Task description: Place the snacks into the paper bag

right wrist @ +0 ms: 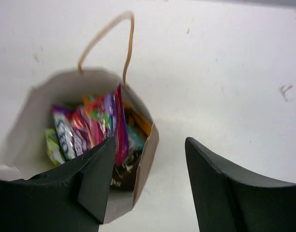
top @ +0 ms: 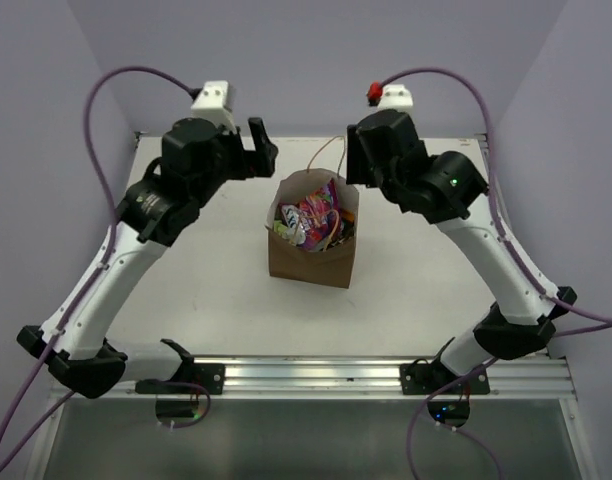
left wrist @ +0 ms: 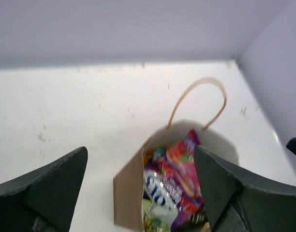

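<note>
The brown paper bag (top: pixel 308 262) stands upright mid-table with the snacks inside. The purple candy packet (top: pixel 314 215) sticks up highest. In the right wrist view I see the purple packet (right wrist: pixel 97 125), the small green packet (right wrist: pixel 52 147), the teal packet (right wrist: pixel 135 137), an orange edge (right wrist: pixel 138 121) and the dark brown bag (right wrist: pixel 124 174). My left gripper (top: pixel 258 148) hovers open and empty behind the bag's left side. My right gripper (top: pixel 354 160) hovers open and empty behind its right side. Neither touches the bag.
One looped handle (left wrist: pixel 196 87) stands up at the bag's far side and also shows in the right wrist view (right wrist: pixel 104 31). Purple walls enclose the white table (top: pixel 186 290) at the back and sides. A metal rail (top: pixel 316 375) runs along the near edge.
</note>
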`<move>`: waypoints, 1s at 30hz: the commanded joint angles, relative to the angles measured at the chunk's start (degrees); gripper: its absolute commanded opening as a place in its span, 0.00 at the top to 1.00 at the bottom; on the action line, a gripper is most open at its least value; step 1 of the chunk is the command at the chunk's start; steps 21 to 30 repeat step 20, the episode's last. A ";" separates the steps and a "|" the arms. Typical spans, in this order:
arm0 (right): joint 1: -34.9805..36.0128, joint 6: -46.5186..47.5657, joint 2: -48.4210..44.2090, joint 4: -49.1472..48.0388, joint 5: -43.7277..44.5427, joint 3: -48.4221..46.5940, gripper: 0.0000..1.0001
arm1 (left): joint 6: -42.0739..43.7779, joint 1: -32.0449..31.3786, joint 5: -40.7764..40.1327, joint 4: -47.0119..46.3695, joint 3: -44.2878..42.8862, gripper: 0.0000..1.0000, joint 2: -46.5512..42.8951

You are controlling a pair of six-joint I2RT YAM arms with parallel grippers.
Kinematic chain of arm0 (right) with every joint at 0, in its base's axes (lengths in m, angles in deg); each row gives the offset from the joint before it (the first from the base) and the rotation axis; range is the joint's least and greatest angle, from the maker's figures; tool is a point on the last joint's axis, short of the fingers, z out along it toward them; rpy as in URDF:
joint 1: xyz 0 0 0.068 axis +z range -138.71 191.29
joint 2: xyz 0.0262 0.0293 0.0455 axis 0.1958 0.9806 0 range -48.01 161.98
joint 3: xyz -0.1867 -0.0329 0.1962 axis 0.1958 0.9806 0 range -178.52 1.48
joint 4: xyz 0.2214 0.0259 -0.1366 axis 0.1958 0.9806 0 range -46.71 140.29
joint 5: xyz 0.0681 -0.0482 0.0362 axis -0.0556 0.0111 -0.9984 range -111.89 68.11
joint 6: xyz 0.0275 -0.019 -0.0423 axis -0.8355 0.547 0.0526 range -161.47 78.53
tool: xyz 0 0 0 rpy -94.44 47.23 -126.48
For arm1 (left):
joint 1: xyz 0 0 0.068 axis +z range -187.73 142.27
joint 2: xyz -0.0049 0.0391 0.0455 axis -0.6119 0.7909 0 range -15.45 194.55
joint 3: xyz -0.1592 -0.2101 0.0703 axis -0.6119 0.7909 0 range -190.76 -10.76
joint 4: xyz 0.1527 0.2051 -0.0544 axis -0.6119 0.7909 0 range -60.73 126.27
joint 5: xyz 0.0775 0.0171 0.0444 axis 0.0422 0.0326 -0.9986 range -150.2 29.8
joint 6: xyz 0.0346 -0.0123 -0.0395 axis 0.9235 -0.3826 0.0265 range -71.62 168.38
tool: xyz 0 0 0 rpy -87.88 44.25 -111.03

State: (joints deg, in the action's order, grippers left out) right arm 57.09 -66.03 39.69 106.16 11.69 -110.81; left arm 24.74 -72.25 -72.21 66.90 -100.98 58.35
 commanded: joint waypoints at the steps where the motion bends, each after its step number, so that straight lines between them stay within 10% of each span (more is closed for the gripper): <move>1: 0.08 2.41 3.51 5.49 11.82 -16.70 0.38 | 4.38 -0.02 -14.22 -3.79 -11.72 0.05 -0.77; 11: -0.01 6.71 -0.85 -2.04 24.24 -9.80 0.36 | 5.27 11.14 -12.42 -7.04 -9.98 0.00 2.58; 30: 0.08 9.35 0.10 -1.79 32.50 -9.87 0.31 | 4.57 13.16 -10.14 -7.30 -9.01 0.00 3.72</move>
